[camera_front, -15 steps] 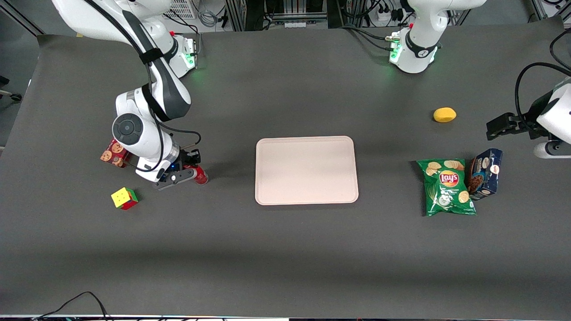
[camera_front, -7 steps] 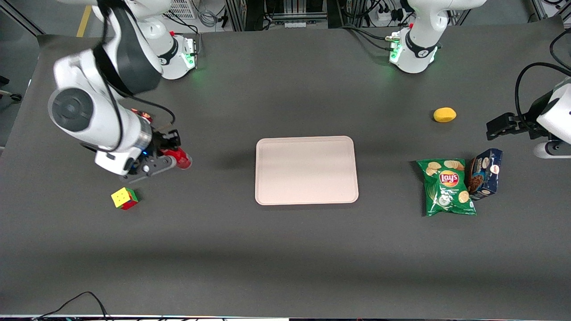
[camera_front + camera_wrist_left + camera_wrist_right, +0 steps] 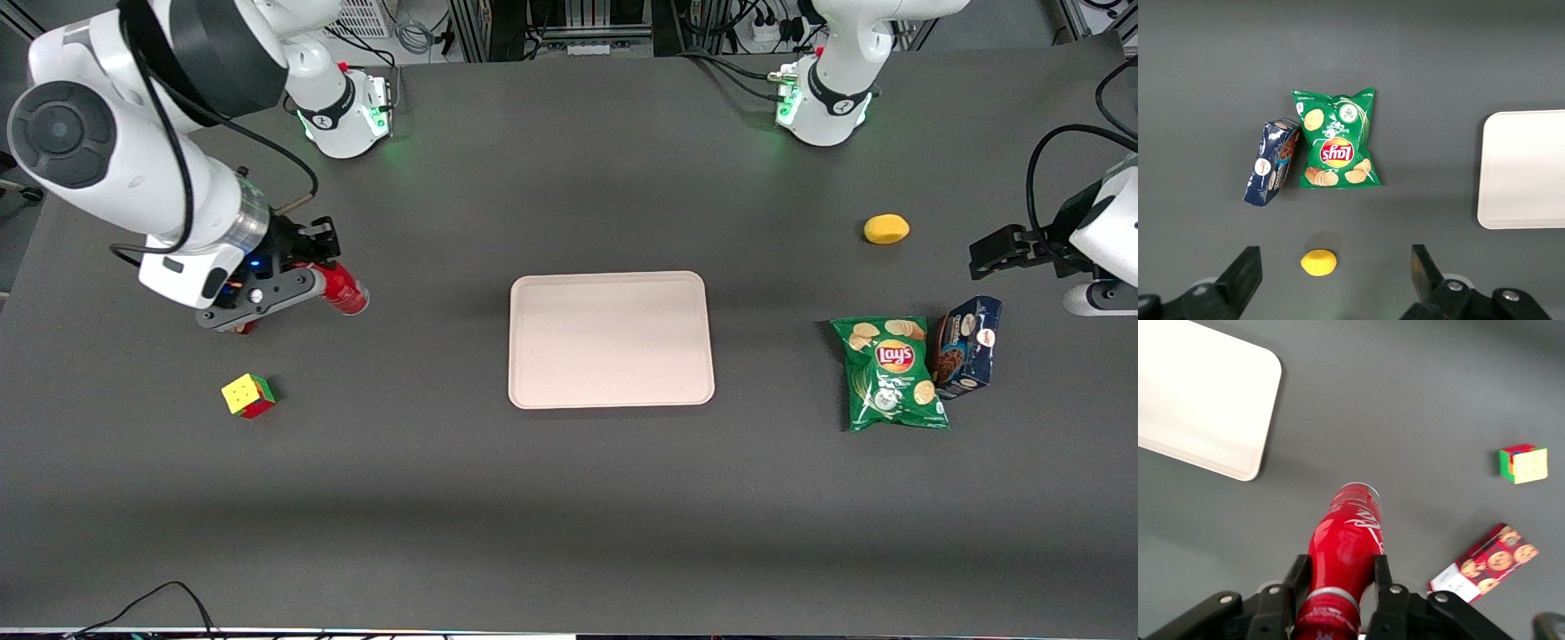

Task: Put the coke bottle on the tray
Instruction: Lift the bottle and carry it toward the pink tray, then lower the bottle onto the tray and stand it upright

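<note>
The red coke bottle (image 3: pixel 342 291) (image 3: pixel 1346 540) hangs in the air, held at its neck with its base pointing down at the table. My right gripper (image 3: pixel 307 271) (image 3: pixel 1338 577) is shut on it, one black finger on each side of the neck. It is lifted above the table at the working arm's end, well to the side of the pale pink tray (image 3: pixel 611 339) (image 3: pixel 1198 400). The tray lies flat at the table's middle with nothing on it.
A red cookie box (image 3: pixel 1483 563) lies on the table under the arm, mostly hidden in the front view. A colourful cube (image 3: pixel 248 395) (image 3: pixel 1523 463) sits nearer the front camera. Toward the parked arm's end lie a green chips bag (image 3: pixel 891 373), a blue box (image 3: pixel 967 346) and a yellow lemon (image 3: pixel 885 228).
The gripper has risen from the table with the coke bottle in it, lifting clear of the red cookie box. The tray and the other objects have not moved.
</note>
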